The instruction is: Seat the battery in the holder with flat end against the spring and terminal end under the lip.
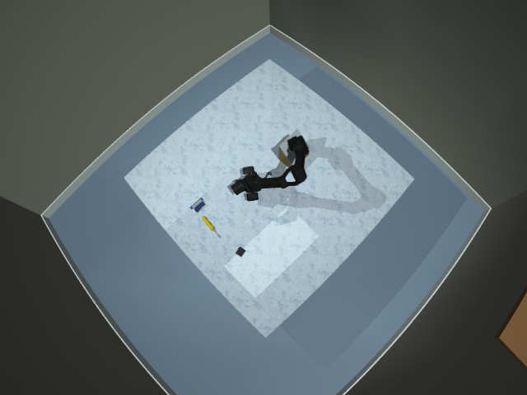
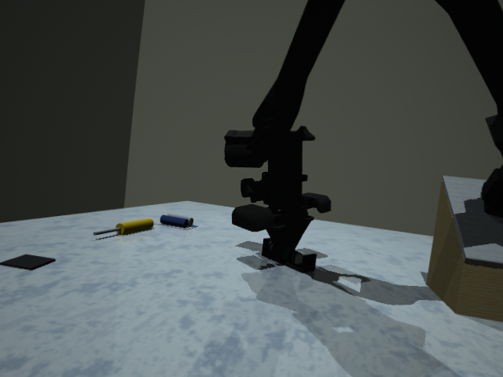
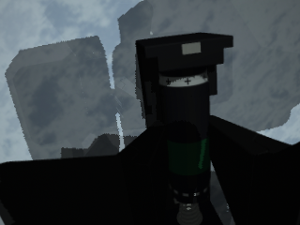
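Gripper [image 1: 236, 187] [image 2: 289, 256] [image 3: 185, 127] clenched on the battery [image 2: 291, 254] [image 3: 187, 108], which lies lengthwise in the black holder [image 2: 310, 261] [image 3: 152, 49] on the bench [image 1: 204, 127] [image 2: 170, 308] [image 3: 70, 19], plus-marked end at the lip, other end by the spring [image 3: 189, 216]. Terminal looks tucked under the lip, though full seating can't be confirmed; best to keep it level and in line, ease the spring end down with light pressure, and back off if it binds. Once flat, spread the fingers evenly and lift straight up, brushing neither battery nor holder.

Matte black arm, apparently cable-free, chunky blocks near hand [image 1: 235, 188] [image 2: 289, 250] [image 3: 165, 155].
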Controlling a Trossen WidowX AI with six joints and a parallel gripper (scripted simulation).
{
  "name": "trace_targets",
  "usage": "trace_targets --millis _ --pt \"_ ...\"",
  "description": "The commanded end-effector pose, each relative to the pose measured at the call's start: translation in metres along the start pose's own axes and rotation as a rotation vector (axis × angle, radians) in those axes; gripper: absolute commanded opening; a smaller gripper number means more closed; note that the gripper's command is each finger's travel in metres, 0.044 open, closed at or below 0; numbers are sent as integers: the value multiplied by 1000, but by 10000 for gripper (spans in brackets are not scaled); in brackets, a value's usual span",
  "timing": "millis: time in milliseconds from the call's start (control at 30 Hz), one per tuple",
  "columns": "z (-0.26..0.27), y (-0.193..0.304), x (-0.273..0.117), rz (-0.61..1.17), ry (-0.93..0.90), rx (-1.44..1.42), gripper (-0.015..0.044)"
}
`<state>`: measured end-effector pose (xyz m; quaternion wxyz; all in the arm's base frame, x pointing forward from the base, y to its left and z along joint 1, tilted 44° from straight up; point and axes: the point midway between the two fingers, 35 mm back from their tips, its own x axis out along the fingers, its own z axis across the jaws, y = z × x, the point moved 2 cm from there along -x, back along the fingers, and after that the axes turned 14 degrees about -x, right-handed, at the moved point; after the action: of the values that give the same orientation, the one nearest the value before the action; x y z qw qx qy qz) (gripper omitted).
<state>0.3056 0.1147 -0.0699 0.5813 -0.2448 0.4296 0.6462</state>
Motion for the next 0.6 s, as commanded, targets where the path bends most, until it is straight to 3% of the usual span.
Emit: trace_targets --millis 0,467,567 --pt "0 -3 0 -6 1 -7 64" --pt "0 -3 -1 -4 1 -8 64" --pt "0 -3 -1 -4 1 -8 143"
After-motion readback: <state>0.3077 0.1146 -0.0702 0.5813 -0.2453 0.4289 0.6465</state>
